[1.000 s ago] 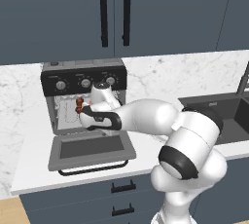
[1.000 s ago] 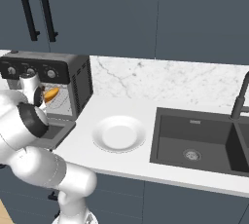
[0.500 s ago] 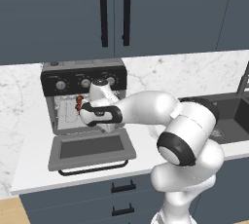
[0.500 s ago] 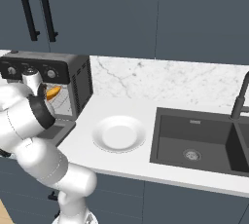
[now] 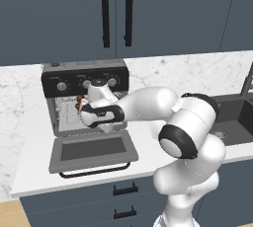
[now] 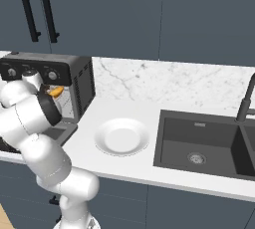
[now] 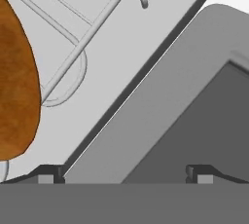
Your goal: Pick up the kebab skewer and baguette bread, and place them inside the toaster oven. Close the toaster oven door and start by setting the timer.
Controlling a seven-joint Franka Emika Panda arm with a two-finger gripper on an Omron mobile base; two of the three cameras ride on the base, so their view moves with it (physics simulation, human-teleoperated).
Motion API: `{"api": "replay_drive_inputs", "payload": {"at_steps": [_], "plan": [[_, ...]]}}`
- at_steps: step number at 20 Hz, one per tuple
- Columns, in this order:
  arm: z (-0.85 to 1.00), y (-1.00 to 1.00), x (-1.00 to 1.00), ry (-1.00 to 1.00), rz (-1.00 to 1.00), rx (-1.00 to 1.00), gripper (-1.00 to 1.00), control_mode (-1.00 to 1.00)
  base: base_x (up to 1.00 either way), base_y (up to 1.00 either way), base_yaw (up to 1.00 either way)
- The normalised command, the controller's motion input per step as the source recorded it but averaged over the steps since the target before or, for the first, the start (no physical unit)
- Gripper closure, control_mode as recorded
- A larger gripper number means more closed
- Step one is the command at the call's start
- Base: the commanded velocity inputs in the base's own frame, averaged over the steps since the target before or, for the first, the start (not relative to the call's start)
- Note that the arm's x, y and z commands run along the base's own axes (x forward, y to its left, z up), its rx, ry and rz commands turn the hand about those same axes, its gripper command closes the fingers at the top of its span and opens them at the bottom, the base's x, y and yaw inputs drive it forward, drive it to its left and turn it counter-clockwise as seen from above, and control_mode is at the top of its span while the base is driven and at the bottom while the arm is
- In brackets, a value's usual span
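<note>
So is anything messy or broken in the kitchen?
Nothing looks spilled or broken. The toaster oven door hangs open, flat over the counter, but food is going in, so that fits. The baguette bread and kebab skewer sit inside the toaster oven. The white plate sits bare beside the sink.

You are looking at a glossy white, rounded-segment robot arm [image 5: 183, 127] showing black bands at its joints, and two small dark square finger tips [image 7: 46, 174] showing on its hand.
</note>
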Motion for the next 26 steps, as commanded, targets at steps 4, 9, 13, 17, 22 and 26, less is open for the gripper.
{"api": "replay_drive_inputs", "payload": {"at_steps": [4, 9, 13, 17, 22, 26], "plan": [[0.00, 0.11, 0.19, -0.02, -0.03, 0.00, -1.00, -1.00, 0.00, 0.00, 0.00], [0.00, 0.10, 0.02, -0.05, -0.02, 0.00, -1.00, -1.00, 0.00, 0.00, 0.00], [0.00, 0.02, -0.09, -0.03, -0.02, 0.00, -1.00, -1.00, 0.00, 0.00, 0.00], [0.02, 0.00, -0.58, 0.00, -0.02, 0.00, -1.00, -1.00, 0.00, 0.00, 0.00], [0.18, 0.00, -0.84, 0.01, 0.00, 0.00, -1.00, -1.00, 0.00, 0.00, 0.00], [0.29, 0.01, -0.81, 0.03, 0.00, 0.00, -1.00, -1.00, 0.00, 0.00, 0.00]]}}
